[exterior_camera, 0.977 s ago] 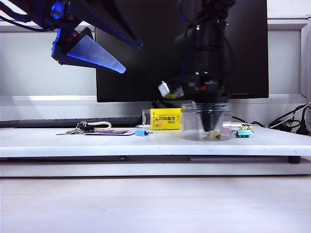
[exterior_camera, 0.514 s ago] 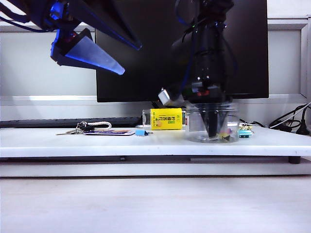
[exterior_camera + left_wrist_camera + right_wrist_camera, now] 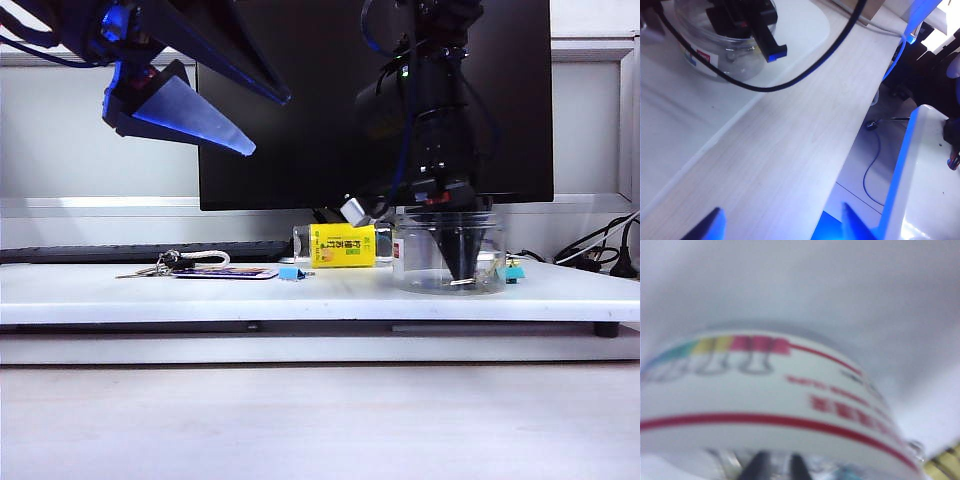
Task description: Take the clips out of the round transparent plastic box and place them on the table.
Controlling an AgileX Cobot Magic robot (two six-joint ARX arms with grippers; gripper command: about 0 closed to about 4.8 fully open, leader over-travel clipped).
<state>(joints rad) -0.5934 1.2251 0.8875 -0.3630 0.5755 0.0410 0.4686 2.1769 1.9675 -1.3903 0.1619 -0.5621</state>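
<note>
The round transparent plastic box (image 3: 420, 262) stands on the white table (image 3: 250, 295), right of the middle. My right gripper (image 3: 462, 278) reaches down inside it, tips near the bottom. A thin silvery clip handle (image 3: 455, 284) shows by the tips; the clips are otherwise blurred. In the right wrist view the box's white red-lined label (image 3: 765, 390) fills the frame, and the right gripper (image 3: 776, 467) shows two dark fingertips a narrow gap apart; what lies between is unclear. My left gripper (image 3: 190, 100) hangs high at the left, open and empty (image 3: 782, 225). The box (image 3: 705, 55) also shows in the left wrist view.
A yellow-labelled container (image 3: 342, 245) lies on its side just left of the box. A small blue clip (image 3: 290, 273) and keys with a card (image 3: 190, 267) lie further left. A teal clip (image 3: 514, 271) sits behind the box on the right. A dark monitor (image 3: 300, 150) and cables (image 3: 600, 255) are behind.
The right gripper has shifted to the right inside the box, and the box has slid right with it. The yellow and pink clips seen earlier no longer show. The left arm has stayed still.
</note>
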